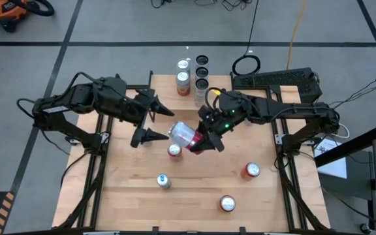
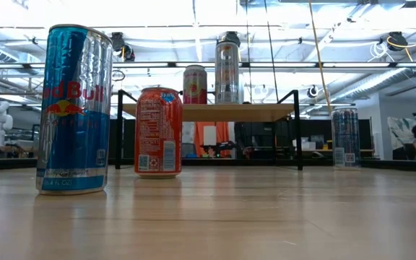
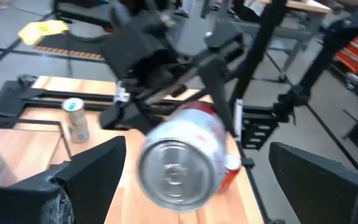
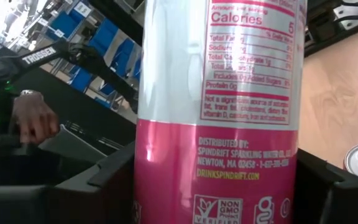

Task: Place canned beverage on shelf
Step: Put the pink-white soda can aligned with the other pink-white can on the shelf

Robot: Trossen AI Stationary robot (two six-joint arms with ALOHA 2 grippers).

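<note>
The table [image 1: 194,196] has a light wooden top on a black frame, and it stands on a grey floor with dark lines. Behind it, the low view shows a large room with bright ceiling lights and a person's hand appears in the right wrist view. The shelf [image 2: 208,111] stands at the far edge of the table with cans on it.

The right gripper [image 1: 199,141] is above the middle of the table and its fingers are clamped on a pink and white can [image 1: 183,135], which is lifted and tilted, its top toward the left gripper [image 1: 154,124]. That gripper hangs just beside the can with its fingers spread wide and nothing between them.

On the held can I read "Calories", "DRINKSPINDRIFT.COM" and "NON GMO". A blue and silver can [image 2: 75,108] near the front edge says "Red Bull". An orange can [image 2: 158,132] stands beside it; its small print is probably too fine to read.
</note>
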